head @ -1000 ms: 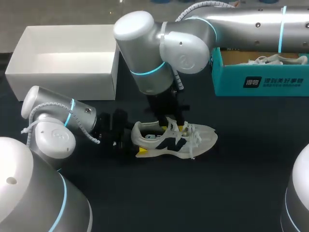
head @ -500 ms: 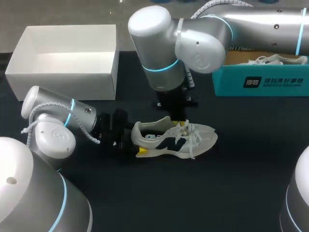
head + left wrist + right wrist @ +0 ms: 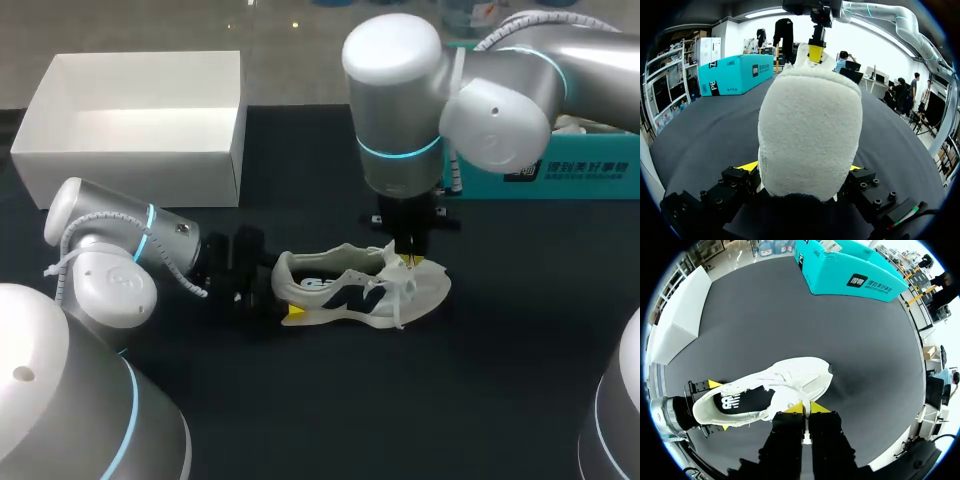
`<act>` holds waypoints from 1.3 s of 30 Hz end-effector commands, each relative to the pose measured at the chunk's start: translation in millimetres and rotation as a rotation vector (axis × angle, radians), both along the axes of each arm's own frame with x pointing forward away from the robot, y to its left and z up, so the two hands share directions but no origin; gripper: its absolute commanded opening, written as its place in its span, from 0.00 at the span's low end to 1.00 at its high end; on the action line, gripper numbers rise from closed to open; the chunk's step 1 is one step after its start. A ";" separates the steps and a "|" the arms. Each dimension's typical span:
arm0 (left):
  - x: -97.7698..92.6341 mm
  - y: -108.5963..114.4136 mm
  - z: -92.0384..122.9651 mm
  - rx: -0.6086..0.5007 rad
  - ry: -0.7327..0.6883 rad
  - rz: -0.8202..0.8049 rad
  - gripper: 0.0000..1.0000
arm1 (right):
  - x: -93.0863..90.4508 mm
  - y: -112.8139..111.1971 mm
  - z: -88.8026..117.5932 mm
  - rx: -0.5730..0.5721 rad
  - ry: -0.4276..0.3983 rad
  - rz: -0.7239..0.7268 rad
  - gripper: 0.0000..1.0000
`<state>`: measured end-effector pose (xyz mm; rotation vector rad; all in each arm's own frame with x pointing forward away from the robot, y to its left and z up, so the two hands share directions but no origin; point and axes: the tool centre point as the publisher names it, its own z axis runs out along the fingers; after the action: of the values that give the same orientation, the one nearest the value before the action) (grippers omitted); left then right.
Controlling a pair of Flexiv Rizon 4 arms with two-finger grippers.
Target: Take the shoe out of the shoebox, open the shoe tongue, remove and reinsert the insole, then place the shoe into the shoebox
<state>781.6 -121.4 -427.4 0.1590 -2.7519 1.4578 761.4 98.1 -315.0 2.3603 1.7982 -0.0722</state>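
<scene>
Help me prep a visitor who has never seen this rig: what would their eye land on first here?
A white sneaker sits mid-table, its heel clamped in the left pincer. The right pincer hangs over it, yellow tips closed at its laced top. Behind stand an open white box at far left and a teal box at far right.

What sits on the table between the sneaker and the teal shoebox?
Nothing. In the right wrist view the black tabletop between the sneaker and the teal shoebox is bare.
</scene>
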 end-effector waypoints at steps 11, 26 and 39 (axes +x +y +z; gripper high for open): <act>-0.3 -1.7 -2.5 0.003 -0.001 0.002 0.00 | -3.6 -54.2 -22.7 0.214 -0.031 0.002 0.00; -0.3 -1.7 -2.5 0.003 -0.001 0.002 0.00 | 7.5 -56.0 -52.7 0.264 -0.040 0.022 0.30; -0.3 -1.7 -2.5 0.003 -0.001 0.002 0.00 | 6.7 -32.4 -1.8 0.259 -0.116 0.090 1.00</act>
<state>781.7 -125.0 -427.8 0.1613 -2.7540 1.4549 776.7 65.2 -338.0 2.4118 1.9630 0.3049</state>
